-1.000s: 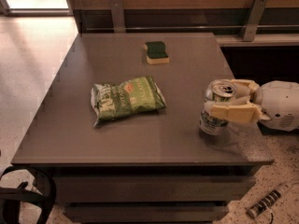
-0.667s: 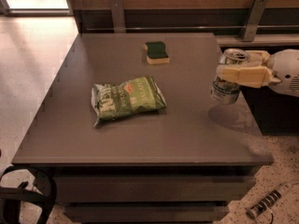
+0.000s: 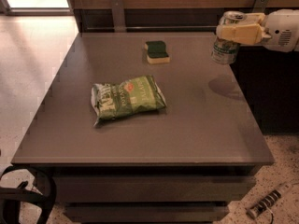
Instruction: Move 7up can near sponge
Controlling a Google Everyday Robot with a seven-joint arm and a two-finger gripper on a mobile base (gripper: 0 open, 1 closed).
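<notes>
- Grey-brown flat tabletop point(image 3: 196, 125) fills most of the view, with pale floor at its 9 o'clock and a dark wooden wall at 12 o'clock.
- Flat green crinkled crisp bag point(image 3: 127, 99) lies near the centre, slightly toward 8 o'clock, in the same place as a second ago.
- White arm point(image 3: 285, 29) reaches in from 2 o'clock. Its cream two-finger gripper point(image 3: 229, 24) is clamped around the top of the can.
- Small rectangular sponge point(image 3: 157, 52), dark green on top and pale yellow beneath, sits at 12 o'clock, unmoved.
- Small silver-white aluminium 7up can point(image 3: 225, 50) with green markings hangs at 2 o'clock. A second ago it was lower, at 3 o'clock. Its shadow point(image 3: 224, 85) lies apart from it, so it is probably lifted.
- Judging by this, the carry is underway; a leftward move and set-down remain.
- Most of the arm is cut off by the frame, the far finger is mostly behind the can, and the can's label is unreadable.
</notes>
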